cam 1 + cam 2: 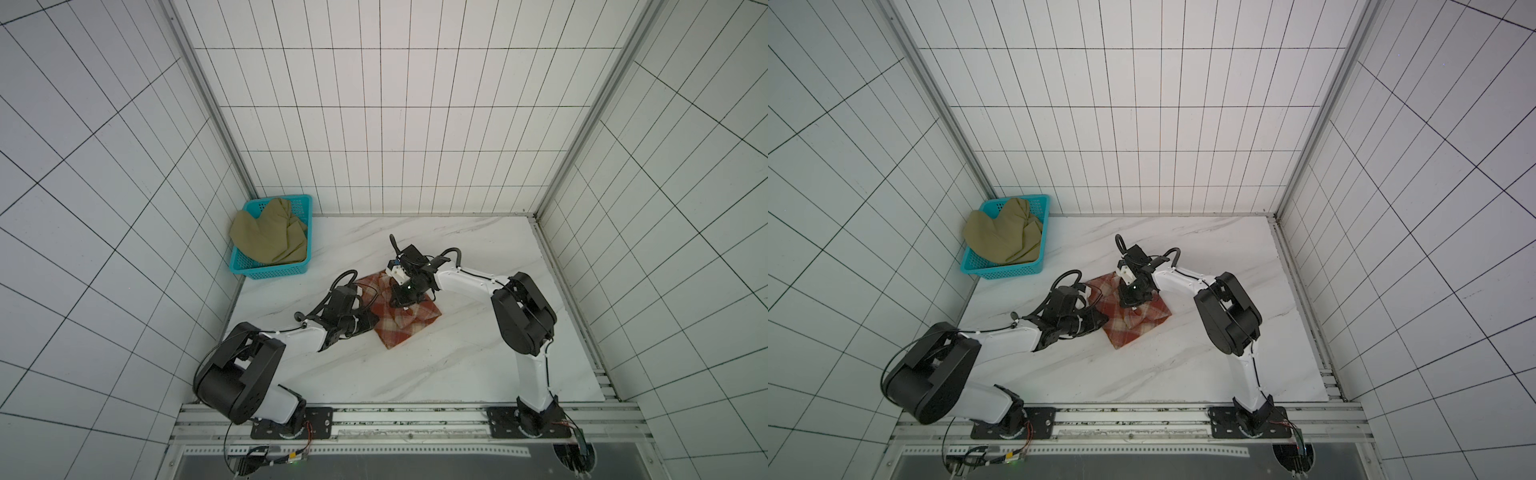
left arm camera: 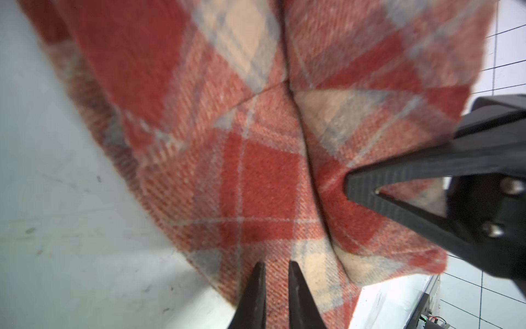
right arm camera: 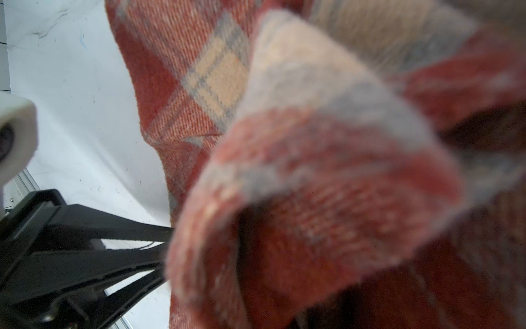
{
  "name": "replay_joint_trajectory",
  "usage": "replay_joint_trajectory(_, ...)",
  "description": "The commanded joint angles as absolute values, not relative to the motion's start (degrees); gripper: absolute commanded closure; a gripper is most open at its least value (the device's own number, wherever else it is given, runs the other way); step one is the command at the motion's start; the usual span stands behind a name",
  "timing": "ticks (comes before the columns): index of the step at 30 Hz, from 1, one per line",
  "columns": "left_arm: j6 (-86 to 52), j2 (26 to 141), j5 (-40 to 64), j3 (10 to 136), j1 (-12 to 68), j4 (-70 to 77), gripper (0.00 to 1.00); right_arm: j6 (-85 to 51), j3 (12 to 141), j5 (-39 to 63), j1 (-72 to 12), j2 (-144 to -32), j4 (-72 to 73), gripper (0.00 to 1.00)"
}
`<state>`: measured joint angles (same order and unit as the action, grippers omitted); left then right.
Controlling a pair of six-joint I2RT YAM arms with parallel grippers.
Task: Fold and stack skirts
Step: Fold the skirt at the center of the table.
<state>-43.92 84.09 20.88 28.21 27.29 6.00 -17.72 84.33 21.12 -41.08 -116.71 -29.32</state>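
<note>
The rust-red and cream plaid skirt (image 1: pixel 415 330) (image 1: pixel 1136 326) lies folded in the middle of the table. My right gripper (image 1: pixel 406 308) (image 1: pixel 1133 308) comes down from above and is shut on a raised fold of it; in the left wrist view its tips (image 2: pixel 348 183) pinch the cloth (image 2: pixel 256 185). In the right wrist view lifted plaid (image 3: pixel 313 171) hides the right jaws. My left gripper (image 1: pixel 374 325) (image 1: pixel 1105 321) (image 2: pixel 276 264) lies low at the skirt's left edge, its fingers (image 3: pixel 113 228) nearly together on the cloth. The olive skirt (image 1: pixel 266 239) (image 1: pixel 1000 237) sits crumpled in the basket.
The teal perforated basket (image 1: pixel 270 272) (image 1: pixel 1000 271) stands at the table's back left corner, against the tiled wall. White marble table (image 1: pixel 457 374) spreads round the plaid skirt. Tiled walls close in three sides, and a metal rail (image 1: pixel 415 419) runs along the front.
</note>
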Motion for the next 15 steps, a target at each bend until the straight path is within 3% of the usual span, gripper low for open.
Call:
replay_joint_trajectory(1,-44.0,85.1,21.1,27.7,27.2,6.6,0.83,-18.1,81.5,18.3,-41.7,-117.2,-28.4,1.00)
replay_joint_trajectory(5,-44.1,83.5,20.7,27.7,26.7,5.8,0.83,-18.0,81.0,17.7,-42.2,-116.0,-27.4,0.89)
replay_joint_trajectory(9,-44.8,80.5,21.5,27.1,23.9,5.0,0.84,-18.4,81.1,18.1,-42.6,-115.1,-26.7,0.72)
replay_joint_trajectory(11,-45.1,79.0,23.1,26.9,21.5,4.6,0.84,-18.8,81.4,18.5,-42.8,-114.6,-26.6,0.58)
replay_joint_trajectory(15,-44.7,77.0,25.1,27.2,17.8,2.9,0.84,-19.6,81.7,19.7,-43.1,-113.5,-25.8,0.52)
